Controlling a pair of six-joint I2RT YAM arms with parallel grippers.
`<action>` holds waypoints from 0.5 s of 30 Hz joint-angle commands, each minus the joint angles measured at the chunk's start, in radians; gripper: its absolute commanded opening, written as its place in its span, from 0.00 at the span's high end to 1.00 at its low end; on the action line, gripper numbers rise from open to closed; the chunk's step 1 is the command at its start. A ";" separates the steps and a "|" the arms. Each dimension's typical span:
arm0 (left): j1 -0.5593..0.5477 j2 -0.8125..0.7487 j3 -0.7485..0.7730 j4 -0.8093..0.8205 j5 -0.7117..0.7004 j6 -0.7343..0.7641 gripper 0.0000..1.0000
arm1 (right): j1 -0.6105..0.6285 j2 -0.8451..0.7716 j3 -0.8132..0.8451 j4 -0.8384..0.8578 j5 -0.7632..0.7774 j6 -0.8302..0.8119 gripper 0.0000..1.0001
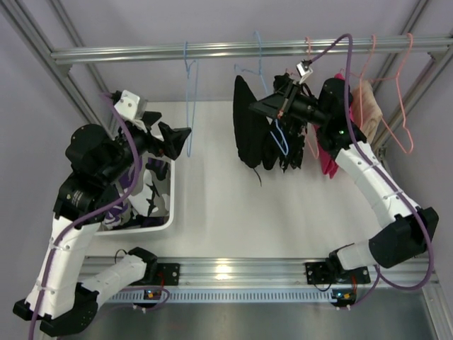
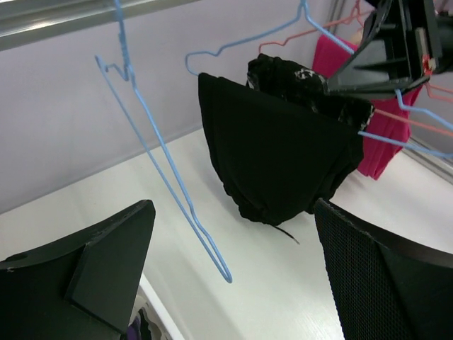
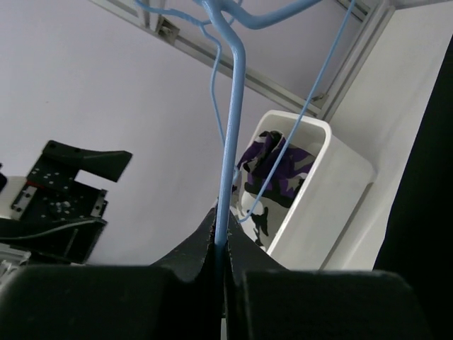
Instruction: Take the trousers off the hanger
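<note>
At the left edge of the counter (image 1: 233, 212) a white bin (image 1: 171, 205) is seen with the camouflage trousers (image 3: 272, 173) already dropped inside, so that half is judged done. Above the bin's far end the left gripper (image 1: 178, 144) is held with its fingers spread apart and nothing between them, aimed toward the right. An empty blue hanger (image 2: 161, 168) is hung from the rail (image 1: 233, 49) just right of those fingers, between them and the target. Over the far middle of the counter the black trousers (image 2: 276, 156) are draped over a second blue hanger (image 3: 229, 142), folded, long axis hanging down toward the counter, clear of its surface. That hanger's wire is pinched between the closed fingers of the right gripper (image 3: 221, 248), right beside the fabric. Toward the far right corner a pink garment (image 2: 386, 142) and a beige garment (image 1: 369, 106) are hung; neither is touched. Key relation: the fold lies to the right of the open left fingers, beyond the empty hanger, and the right arm is much the nearer but is occupied bracing the wire. A pull by the left arm is judged likely; snagging on the empty hanger should be watched.
</note>
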 commanded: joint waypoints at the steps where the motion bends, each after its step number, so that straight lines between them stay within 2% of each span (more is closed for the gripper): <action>1: 0.004 -0.008 -0.029 0.060 0.110 0.066 0.01 | -0.012 -0.128 0.045 0.230 -0.029 0.019 1.00; 7: 0.004 0.017 -0.054 0.066 0.217 0.108 0.01 | -0.012 -0.207 -0.031 0.247 -0.025 0.065 1.00; 11: -0.022 0.057 -0.081 0.066 0.239 0.131 0.01 | -0.007 -0.256 -0.074 0.252 -0.005 0.094 1.00; 14: -0.123 0.103 -0.090 0.048 0.162 0.159 0.01 | -0.001 -0.280 -0.093 0.238 0.021 0.105 1.00; 15: -0.189 0.109 -0.100 0.064 0.133 0.162 0.01 | 0.001 -0.284 -0.097 0.234 0.031 0.108 1.00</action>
